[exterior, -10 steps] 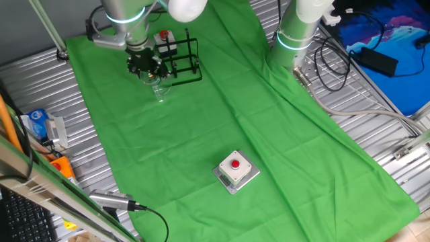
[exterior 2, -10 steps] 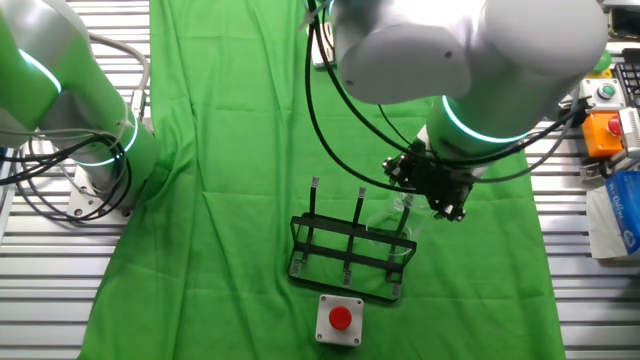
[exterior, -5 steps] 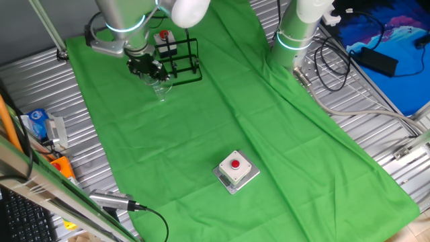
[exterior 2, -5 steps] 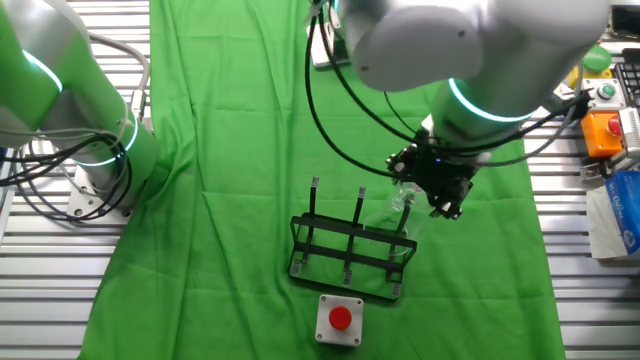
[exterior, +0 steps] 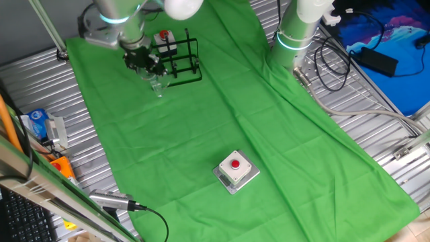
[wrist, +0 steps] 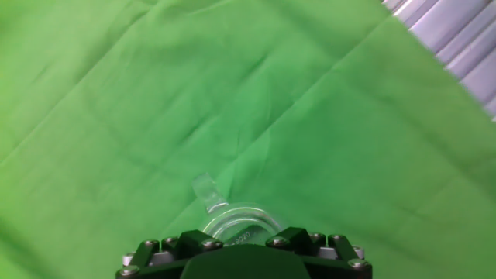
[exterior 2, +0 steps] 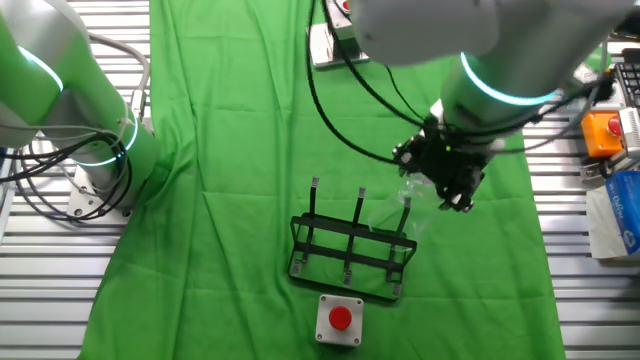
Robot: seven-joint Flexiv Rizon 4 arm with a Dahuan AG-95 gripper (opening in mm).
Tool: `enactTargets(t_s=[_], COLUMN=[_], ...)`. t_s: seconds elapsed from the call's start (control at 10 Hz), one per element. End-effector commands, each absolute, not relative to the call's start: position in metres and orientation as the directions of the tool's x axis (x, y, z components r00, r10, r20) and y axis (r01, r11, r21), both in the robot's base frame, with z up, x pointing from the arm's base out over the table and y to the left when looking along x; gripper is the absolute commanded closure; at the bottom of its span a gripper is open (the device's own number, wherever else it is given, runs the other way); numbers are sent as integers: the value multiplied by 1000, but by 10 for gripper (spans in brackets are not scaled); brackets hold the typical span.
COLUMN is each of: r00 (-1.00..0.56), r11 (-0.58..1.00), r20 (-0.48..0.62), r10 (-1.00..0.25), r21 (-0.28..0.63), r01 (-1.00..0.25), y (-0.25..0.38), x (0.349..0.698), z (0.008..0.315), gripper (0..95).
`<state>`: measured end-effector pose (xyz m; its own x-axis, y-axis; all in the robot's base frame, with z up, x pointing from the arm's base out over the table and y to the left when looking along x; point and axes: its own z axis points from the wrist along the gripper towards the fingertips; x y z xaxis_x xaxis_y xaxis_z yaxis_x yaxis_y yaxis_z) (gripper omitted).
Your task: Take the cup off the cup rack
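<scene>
The cup (exterior: pixel 158 85), a small clear glass mug, hangs just under my gripper (exterior: pixel 152 72), which is shut on its rim. It is beside the near-left end of the black wire cup rack (exterior: pixel 182 60). In the other fixed view the cup (exterior 2: pixel 408 203) shows faintly next to the cup rack's (exterior 2: pixel 349 252) right end peg; I cannot tell whether they touch. In the hand view the cup's round rim (wrist: pixel 237 220) sits between the dark fingers of my gripper (wrist: pixel 240 237), its handle (wrist: pixel 206 191) pointing away, with green cloth below.
A grey box with a red button (exterior: pixel 236 169) lies on the green cloth toward the near side. Another such box (exterior 2: pixel 339 320) sits right behind the rack. A second arm's base (exterior: pixel 294 35) stands at the cloth's far right edge. Cables and clutter lie on the metal table around it.
My gripper has moved with the cup a short way straight up, and the cup now sits a little higher beside the end peg.
</scene>
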<state>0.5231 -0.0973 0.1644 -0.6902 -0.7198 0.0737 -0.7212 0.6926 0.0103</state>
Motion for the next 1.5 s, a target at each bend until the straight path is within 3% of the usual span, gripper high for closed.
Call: enactTargets(t_s=[0.1,0.4,0.8,1.2,1.5], r00=[-706,-755,-821,-874,-861], r11=[709,756,822,875,861], r20=[80,50,40,37,70], r10=[-704,-654,-569,-484,-504], r21=[18,26,40,25,-40], r01=[-705,-654,-568,-484,-507], y=[-92,-79,-45,-7,3], x=[534,545,561,575,578], z=[197,225,238,225,208], gripper=[950,950,950,950,950])
